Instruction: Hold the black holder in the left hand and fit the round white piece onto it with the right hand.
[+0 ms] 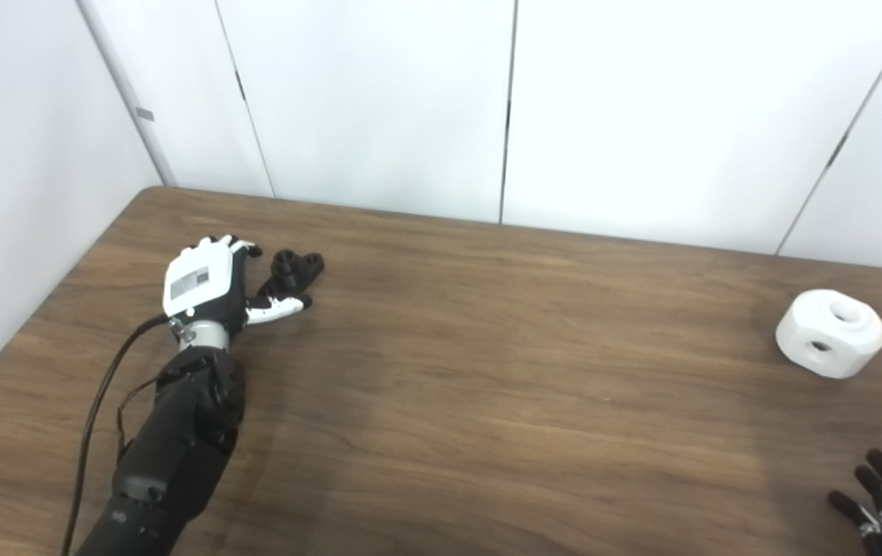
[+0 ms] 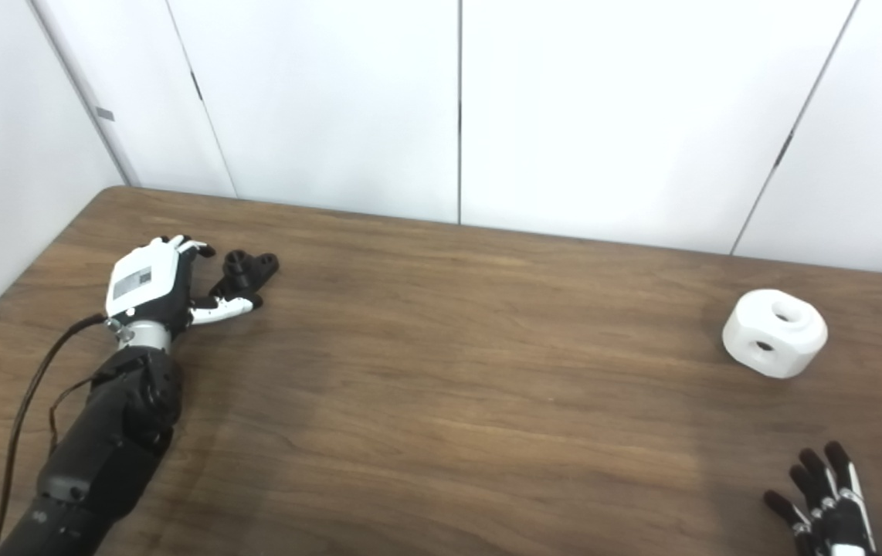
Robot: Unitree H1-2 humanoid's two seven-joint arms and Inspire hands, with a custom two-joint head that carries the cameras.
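Both cameras are sitting side by side up high on the robot's head, looking down and forward at the same brown tabletop [image 1: 487,386] and the white wall [image 1: 379,100] behind it.

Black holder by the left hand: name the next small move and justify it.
Probably close the left hand around the small black plastic holder. Its fingers are spread right beside the holder, which lies on the brown wooden table, not yet gripped. The round white piece sits far right, the right hand open short of it.
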